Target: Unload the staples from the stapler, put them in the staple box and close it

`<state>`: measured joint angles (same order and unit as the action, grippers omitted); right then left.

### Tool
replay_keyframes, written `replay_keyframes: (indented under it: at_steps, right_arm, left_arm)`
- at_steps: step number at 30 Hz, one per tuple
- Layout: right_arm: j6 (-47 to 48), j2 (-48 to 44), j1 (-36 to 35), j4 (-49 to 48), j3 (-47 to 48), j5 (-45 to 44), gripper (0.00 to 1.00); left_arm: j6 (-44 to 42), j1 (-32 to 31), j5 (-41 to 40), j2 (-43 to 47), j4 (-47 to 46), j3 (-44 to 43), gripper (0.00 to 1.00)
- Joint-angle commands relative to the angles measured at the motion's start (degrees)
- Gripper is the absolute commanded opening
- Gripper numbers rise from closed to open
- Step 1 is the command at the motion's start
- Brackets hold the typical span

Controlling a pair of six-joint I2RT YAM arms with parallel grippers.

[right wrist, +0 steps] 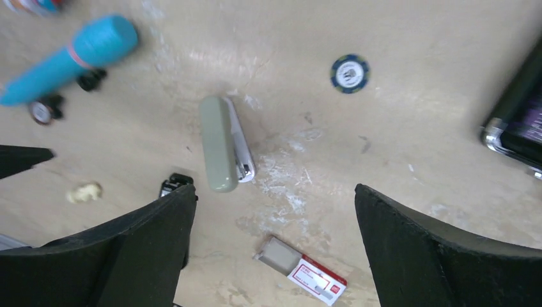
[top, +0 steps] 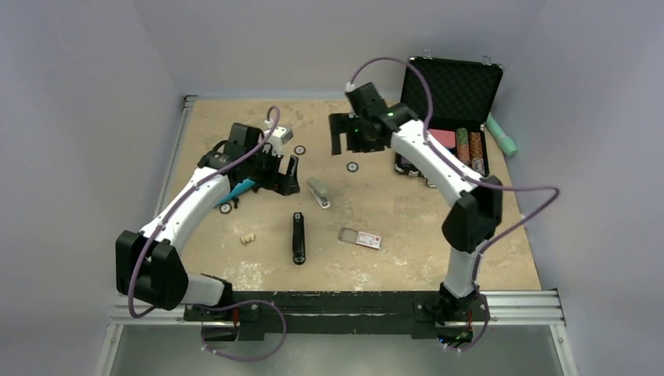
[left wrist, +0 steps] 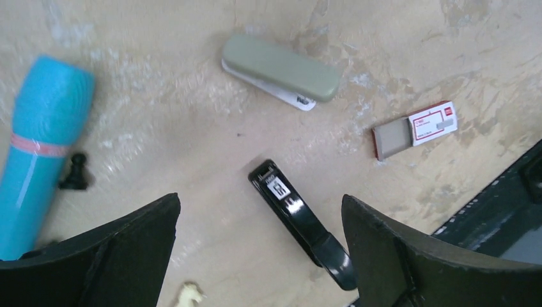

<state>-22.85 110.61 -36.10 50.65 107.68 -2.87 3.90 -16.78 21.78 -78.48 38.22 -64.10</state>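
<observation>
A grey-green stapler [top: 318, 192] lies closed on the table's middle; it also shows in the left wrist view [left wrist: 281, 71] and the right wrist view [right wrist: 220, 144]. A black stapler [top: 298, 237] lies closed nearer the front, and shows in the left wrist view [left wrist: 300, 220]. A red-and-white staple box [top: 361, 237] lies half slid open to its right. My left gripper [top: 276, 176] hangs open and empty above the table, left of the grey-green stapler [left wrist: 260, 199]. My right gripper [top: 348, 139] hangs open and empty behind it [right wrist: 275, 189].
A teal cylinder [top: 241, 188] lies under the left arm. Poker chips [top: 352, 166] lie scattered at the back. An open black case [top: 454, 94] stands at the back right. A small pale chess piece [top: 247, 238] lies left of the black stapler, and a black pawn [left wrist: 75, 173] lies by the cylinder.
</observation>
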Motion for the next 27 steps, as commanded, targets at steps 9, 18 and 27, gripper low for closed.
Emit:
replay_keyframes:
  at_steps: [9,18,27]
  right_arm:
    - [-6.62,-21.9,3.03,-0.45,-17.1,1.54,0.99]
    - [-6.17,-27.64,3.44,0.06,-21.74,1.82,0.99]
    - [-5.15,-29.95,5.11,1.58,-22.06,0.06,0.99]
  left_arm:
    - [-40.26,-12.47,-2.3,-11.58,-5.05,-8.56,1.0]
    - [-46.01,-13.88,1.86,-20.77,-0.11,-14.79,0.97]
    - [-46.99,-14.0,4.79,-26.72,2.31,-18.54,0.94]
